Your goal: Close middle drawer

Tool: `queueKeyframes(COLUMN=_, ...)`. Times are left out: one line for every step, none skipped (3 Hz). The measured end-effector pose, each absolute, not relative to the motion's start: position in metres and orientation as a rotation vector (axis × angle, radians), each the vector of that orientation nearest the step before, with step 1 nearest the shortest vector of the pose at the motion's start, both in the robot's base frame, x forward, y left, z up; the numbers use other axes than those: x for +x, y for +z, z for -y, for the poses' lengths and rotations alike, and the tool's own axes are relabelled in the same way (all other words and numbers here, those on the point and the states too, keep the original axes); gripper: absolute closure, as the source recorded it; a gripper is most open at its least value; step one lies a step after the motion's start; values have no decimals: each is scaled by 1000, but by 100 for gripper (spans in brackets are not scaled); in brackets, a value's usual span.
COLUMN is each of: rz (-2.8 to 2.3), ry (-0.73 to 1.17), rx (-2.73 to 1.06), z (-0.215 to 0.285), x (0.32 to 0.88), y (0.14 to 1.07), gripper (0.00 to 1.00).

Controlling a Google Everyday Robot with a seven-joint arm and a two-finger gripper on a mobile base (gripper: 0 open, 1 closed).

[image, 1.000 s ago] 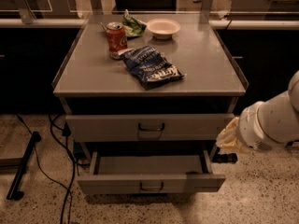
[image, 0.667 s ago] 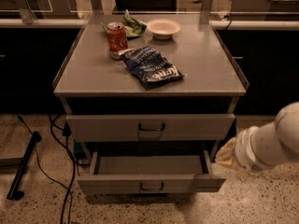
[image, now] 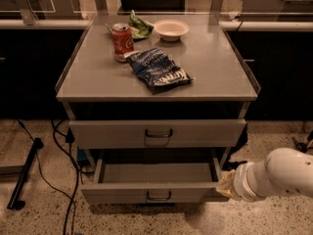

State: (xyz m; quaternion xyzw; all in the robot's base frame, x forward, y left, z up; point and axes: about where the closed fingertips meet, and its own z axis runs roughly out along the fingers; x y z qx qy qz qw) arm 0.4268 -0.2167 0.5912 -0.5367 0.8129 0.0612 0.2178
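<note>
The middle drawer [image: 122, 193] is a wide shallow grey drawer with a small dark handle [image: 159, 196]. It stands pulled out from the cabinet, and its inside shows empty. Above it the taller-fronted drawer [image: 98, 133] with a U-shaped handle is pushed in. The lowest drawer is out of view. My gripper [image: 227, 185] is at the end of the white arm [image: 286, 173], low on the right. It sits right at the open drawer's front right corner, against or just beside the front panel.
On the cabinet top [image: 215, 67] lie a red soda can [image: 122, 42], a blue chip bag [image: 159, 70], a white bowl [image: 171, 30] and a green bag [image: 139, 26]. Black cables [image: 63, 146] and a dark stand leg [image: 24, 177] lie on the floor at left.
My arm and gripper have dropped lower, from beside the upper drawer's right end to the open drawer's front right corner. The drawer looks as far out as before.
</note>
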Motion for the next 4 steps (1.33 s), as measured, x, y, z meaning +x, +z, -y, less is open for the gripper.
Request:
queueKeyframes(rz=-2272, ry=231, rx=-1463, z=216, x=425, y=547, gripper=100)
queueKeyframes(rz=-2264, ry=311, rx=-1479, z=209, x=421, y=502, gripper=100)
queueKeyframes(rz=-2293, ry=328, rx=-1533, z=208, x=413, y=457, gripper=100)
queueKeyframes(rz=-2294, ry=332, rx=-1548, z=207, x=412, y=451, gripper=100)
